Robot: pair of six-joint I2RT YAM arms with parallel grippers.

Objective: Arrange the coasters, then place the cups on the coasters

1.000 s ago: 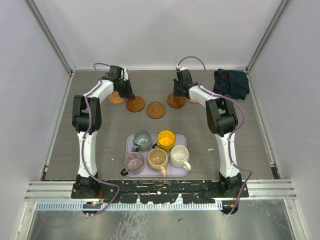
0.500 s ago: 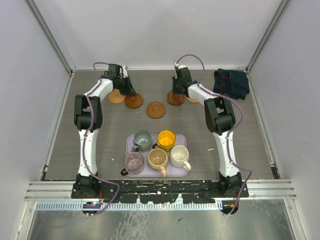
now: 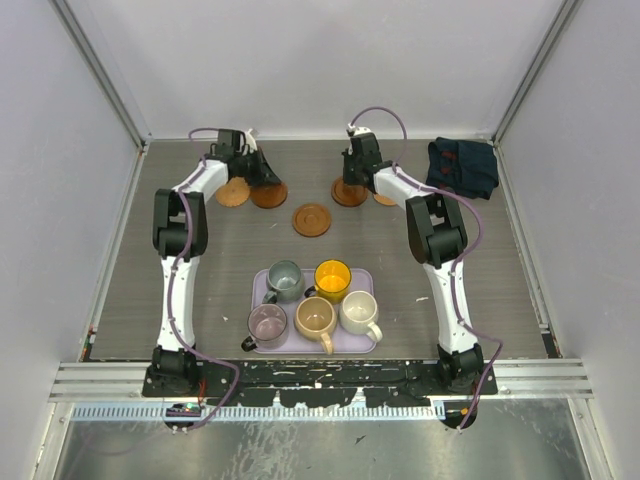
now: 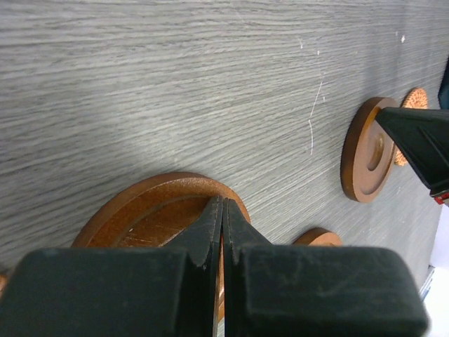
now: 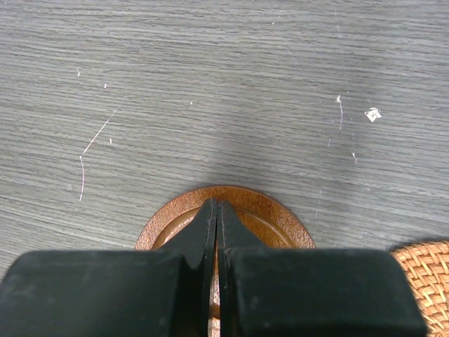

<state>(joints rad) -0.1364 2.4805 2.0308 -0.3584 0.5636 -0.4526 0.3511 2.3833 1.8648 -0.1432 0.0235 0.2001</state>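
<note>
My left gripper [image 3: 264, 182] [image 4: 222, 205] is shut, its tips pressed down on a brown coaster [image 3: 270, 197] [image 4: 140, 217] at the back left. A second coaster [image 3: 232, 193] lies just left of it. My right gripper [image 3: 351, 180] [image 5: 217, 205] is shut too, tips resting on another brown coaster [image 3: 349, 194] [image 5: 273, 217]. A woven coaster [image 3: 385, 199] [image 5: 424, 274] sits to its right, and one coaster [image 3: 311, 219] lies alone mid-table. Grey-green [image 3: 284, 278], yellow [image 3: 332, 277], purple [image 3: 267, 323], tan [image 3: 316, 318] and cream [image 3: 357, 311] cups stand on the tray.
The lavender tray [image 3: 368, 347] lies near the front between the arm bases. A dark blue cloth [image 3: 462, 165] is bunched at the back right corner. Grey walls close in the table at the back and both sides.
Both grippers have slid toward the back wall, each dragging its coaster along under shut tips. The left coaster now sits close to the leftmost one.
</note>
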